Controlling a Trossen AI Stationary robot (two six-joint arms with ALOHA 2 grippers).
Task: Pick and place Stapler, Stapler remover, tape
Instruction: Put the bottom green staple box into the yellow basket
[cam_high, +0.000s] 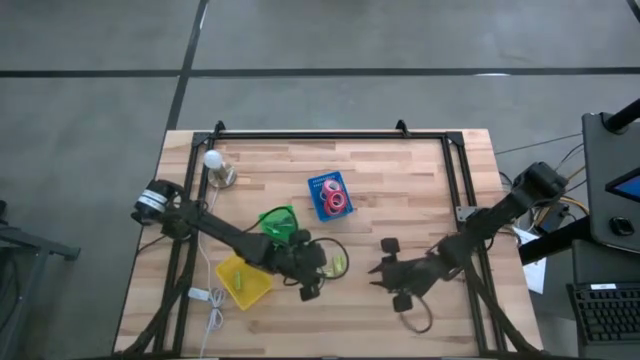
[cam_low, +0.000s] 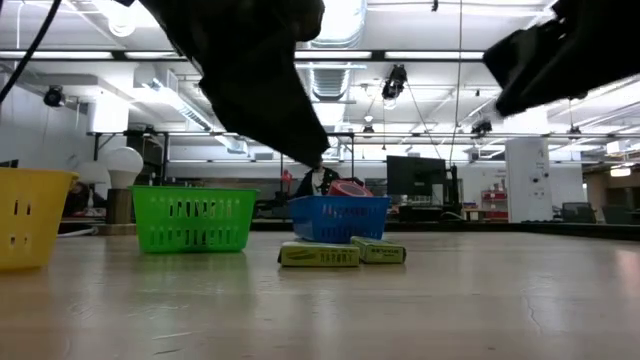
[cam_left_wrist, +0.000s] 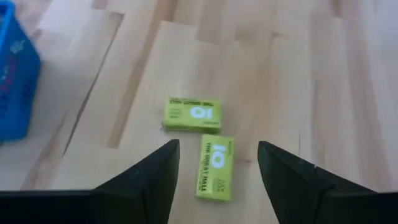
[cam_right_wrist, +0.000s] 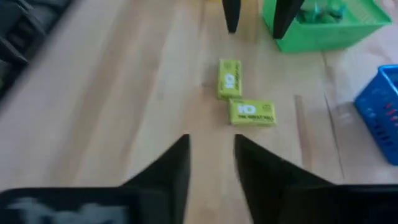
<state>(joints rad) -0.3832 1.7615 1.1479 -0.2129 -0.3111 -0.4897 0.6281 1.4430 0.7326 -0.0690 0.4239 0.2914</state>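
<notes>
The left end effector (cam_left_wrist: 214, 180) is hanging with its fingers spread over two small yellow-green cardboard boxes (cam_left_wrist: 193, 115) lying touching on the wooden surface (cam_high: 400, 190). The right end effector (cam_right_wrist: 211, 168), fingers narrowly parted and gripping nothing, is facing them nearby. The red-pink tape rolls (cam_high: 334, 198) are sitting in the blue plastic bin (cam_high: 318, 185). A good grasp would mean centring on one box and closing across its narrow sides.

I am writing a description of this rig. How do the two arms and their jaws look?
Both arms are dark, jointed links. The left arm has a white-banded dark cylindrical base joint and a white cable lying beside it. The left gripper and right gripper each end in two black, wedge-shaped jaws, without visible markings.
</notes>
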